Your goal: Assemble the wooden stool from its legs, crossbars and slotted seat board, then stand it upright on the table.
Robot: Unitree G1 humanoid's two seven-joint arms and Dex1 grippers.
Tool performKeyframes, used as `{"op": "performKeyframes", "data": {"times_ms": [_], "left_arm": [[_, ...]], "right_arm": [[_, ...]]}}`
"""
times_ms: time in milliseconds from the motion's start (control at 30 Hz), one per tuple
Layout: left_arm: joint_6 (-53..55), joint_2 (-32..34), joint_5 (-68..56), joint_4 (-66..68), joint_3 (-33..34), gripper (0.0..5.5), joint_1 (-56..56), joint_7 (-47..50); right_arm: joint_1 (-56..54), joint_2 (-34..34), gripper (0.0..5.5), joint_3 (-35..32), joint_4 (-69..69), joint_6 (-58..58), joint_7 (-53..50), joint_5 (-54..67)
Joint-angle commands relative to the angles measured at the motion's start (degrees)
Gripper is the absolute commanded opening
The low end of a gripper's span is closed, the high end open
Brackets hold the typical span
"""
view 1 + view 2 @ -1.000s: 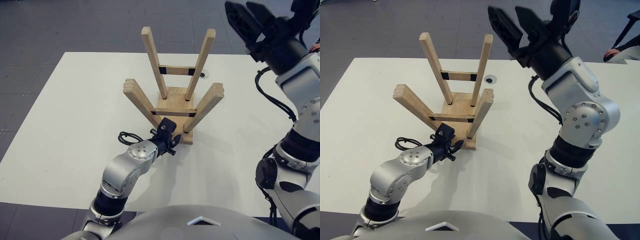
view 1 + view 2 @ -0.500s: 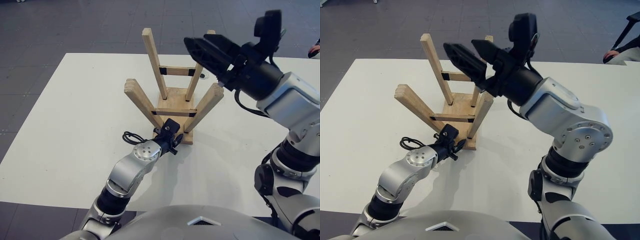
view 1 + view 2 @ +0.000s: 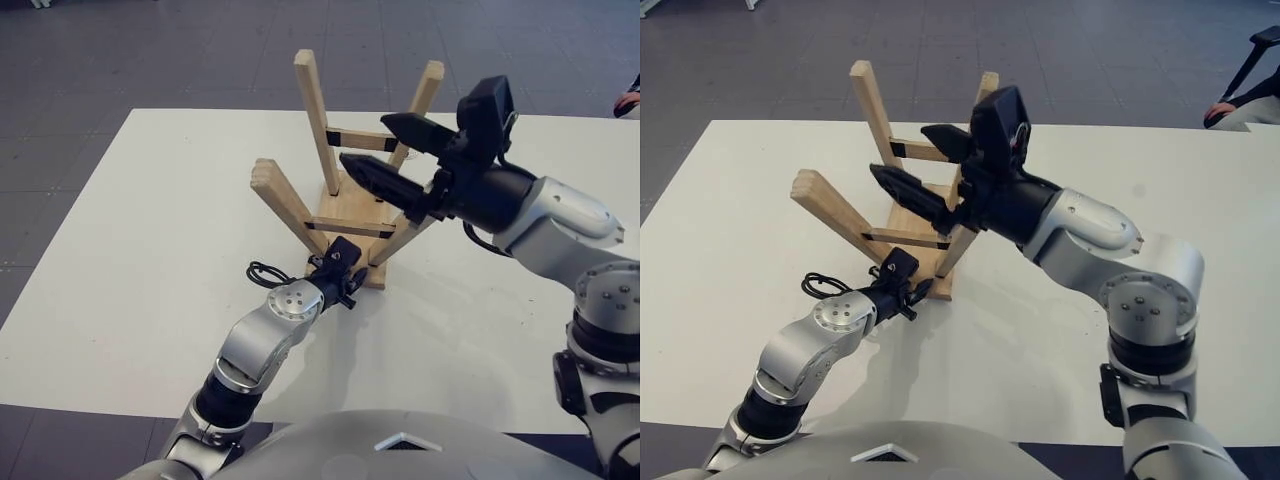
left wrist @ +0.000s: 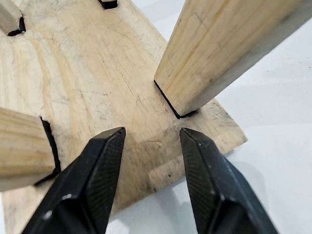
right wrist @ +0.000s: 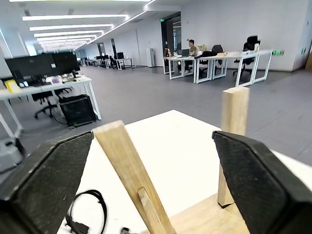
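Stool [image 3: 348, 208] stands upside down on the white counter [image 3: 150, 250], with the seat board [image 3: 352, 197] lowest and the four legs [image 3: 318, 120] pointing up and splaying outward.

Left gripper [image 4: 151, 134] is partly closed, jaws parted, and sits at the near corner of the seat board. Its two fingers [image 4: 105, 161] lie over the board's underside, just beside the foot of a leg set in its slot. Contact between fingers and wood cannot be confirmed.

Right gripper [image 3: 363, 138] is spread wide and reaches in from the right among the legs, above the seat board. In the right wrist view one leg [image 5: 129, 170] stands in the gap between its fingers. Whether it touches either finger cannot be told. This gripper hides the upper part of the near-right leg [image 3: 395, 240].

Two crossbars [image 3: 350, 227] with dark ends join the legs in pairs, and the far one is partly covered at its right end by the right gripper. The seat board lies flat.

A black cable [image 3: 262, 272] loops beside the left wrist.
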Motion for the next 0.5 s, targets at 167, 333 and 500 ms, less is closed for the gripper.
{"op": "performKeyframes", "data": {"times_ms": [167,333,500], "left_arm": [[2.06,-0.06,0.73,1.82,0.48,2.11,1.71,0.18],[1.37,-0.9,1.26,2.37,0.49,2.11,2.5,0.56],[1.43,-0.88,0.6,1.56,1.58,2.11,2.94,-0.54]], "right_arm": [[1.77,-0.22,4.49,0.14,12.69,3.53,1.05,-3.23],[-11.38,4.17,4.49,-8.83,17.33,4.71,-7.04,7.63],[-12.59,-0.12,4.49,-9.34,25.5,2.76,-2.88,-1.68]]}}
